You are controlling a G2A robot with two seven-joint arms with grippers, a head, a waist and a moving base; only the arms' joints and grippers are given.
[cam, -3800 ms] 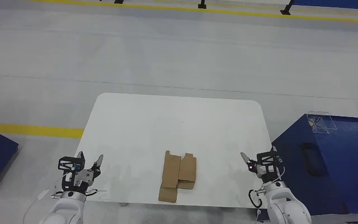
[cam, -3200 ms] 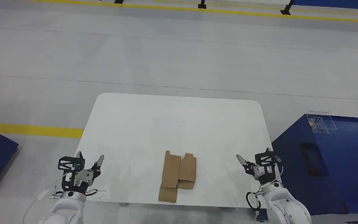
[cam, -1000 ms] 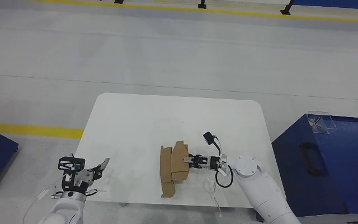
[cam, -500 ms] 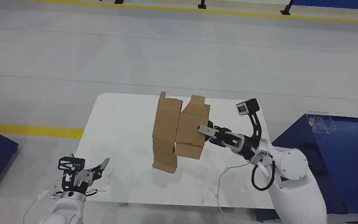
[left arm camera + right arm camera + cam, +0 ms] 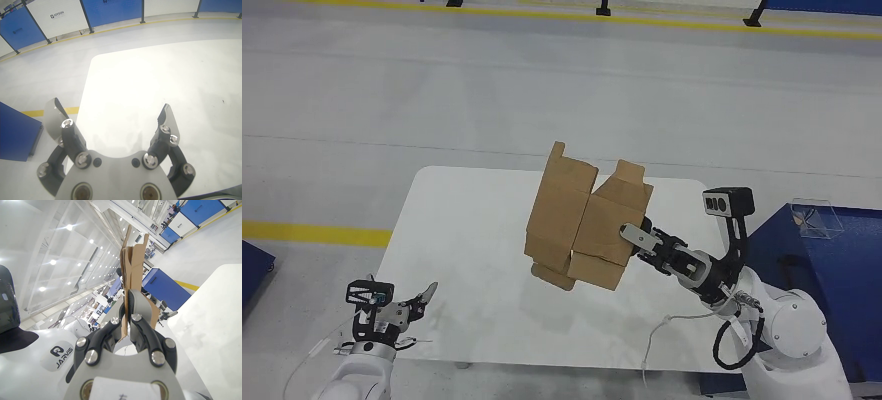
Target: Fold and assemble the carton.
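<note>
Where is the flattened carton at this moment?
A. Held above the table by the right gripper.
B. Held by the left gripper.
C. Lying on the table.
A: the right gripper is shut on an edge of the carton, which hangs above the table.

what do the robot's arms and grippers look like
Both arms are glossy white rounded shells; the right arm carries a black wrist camera and a thin white cable. The left gripper and right gripper have curved silver fingers with black ribbed pads, black linkages and silver screws.
</note>
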